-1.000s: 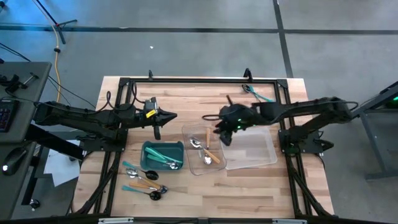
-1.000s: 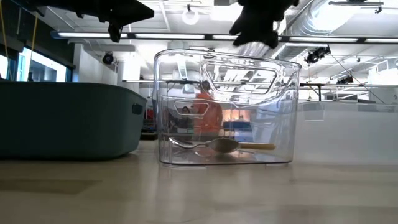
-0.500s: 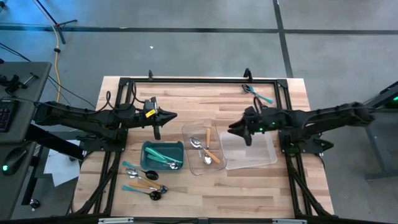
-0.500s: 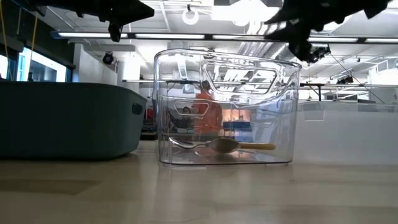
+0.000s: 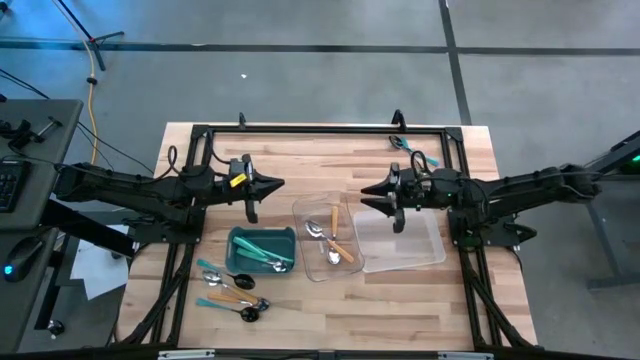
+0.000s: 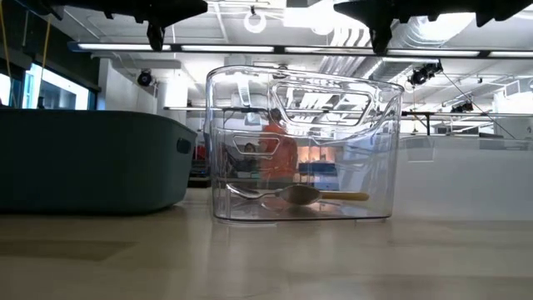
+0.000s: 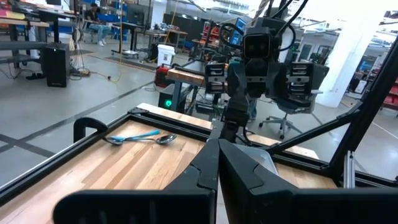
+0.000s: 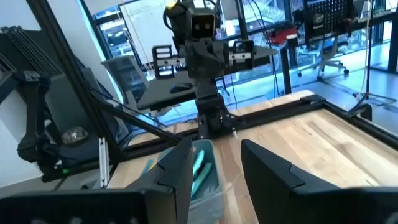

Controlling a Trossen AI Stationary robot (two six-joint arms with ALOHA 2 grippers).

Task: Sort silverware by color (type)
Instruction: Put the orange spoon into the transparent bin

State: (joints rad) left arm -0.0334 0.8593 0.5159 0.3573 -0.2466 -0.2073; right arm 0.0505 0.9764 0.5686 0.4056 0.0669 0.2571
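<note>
Two spoons (image 5: 415,152) lie at the far right; my right pincer (image 5: 384,195) hangs released and empty nearby, so I should descend squarely over one handle. Left pincer (image 5: 262,185) waits clenched.

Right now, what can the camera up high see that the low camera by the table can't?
Only the high view shows the loose spoons lying on the table in front of the teal bin, two more at the far right corner, and the empty clear tray. Only the low view shows the room behind. Both share the bin, the clear tray with orange-handled spoons and both arms raised above.
</note>
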